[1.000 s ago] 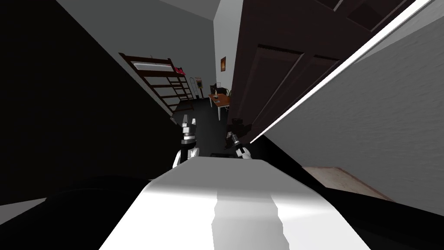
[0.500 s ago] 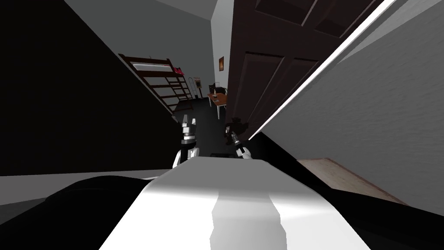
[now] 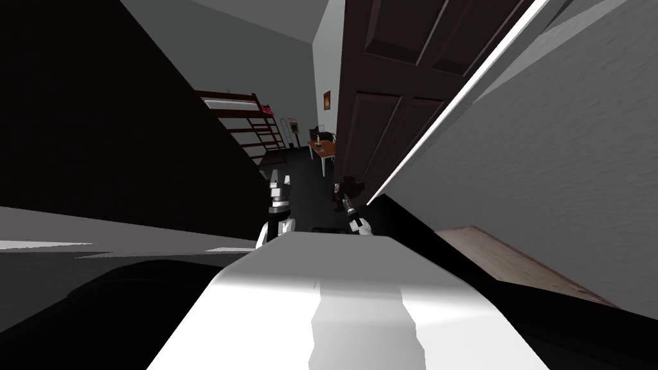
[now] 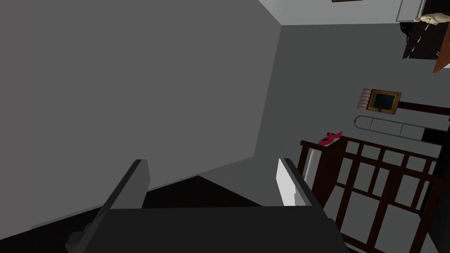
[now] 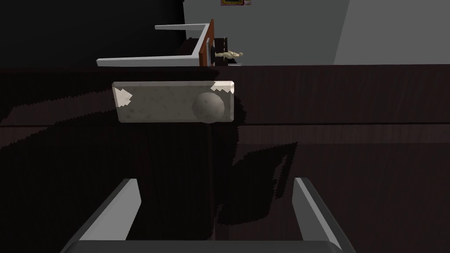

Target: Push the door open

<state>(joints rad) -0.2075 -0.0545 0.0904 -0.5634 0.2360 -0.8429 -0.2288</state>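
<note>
A dark brown panelled door (image 3: 385,96) stands ajar on my right, its free edge toward the room beyond. My right gripper (image 3: 344,193) is close to the door's face, low down. In the right wrist view the open right gripper (image 5: 216,182) points at the door (image 5: 351,131). A round pale knob (image 5: 208,107) on a pale plate (image 5: 154,103) lies just beyond its fingers, untouched. My left gripper (image 3: 277,183) hangs in the doorway gap, and in its wrist view the left gripper (image 4: 212,162) is open and holds nothing.
A white door frame edge (image 3: 462,96) and a grey wall (image 3: 546,160) run close on my right. Through the gap are a dark bunk bed frame (image 3: 244,122) and a small table (image 3: 323,149). A black area fills the left. Pale floor (image 3: 507,257) lies at lower right.
My right gripper is open in front of the door. The whole head view has shifted, so I have moved a little, and the door's face stands steeper and a little farther off.
</note>
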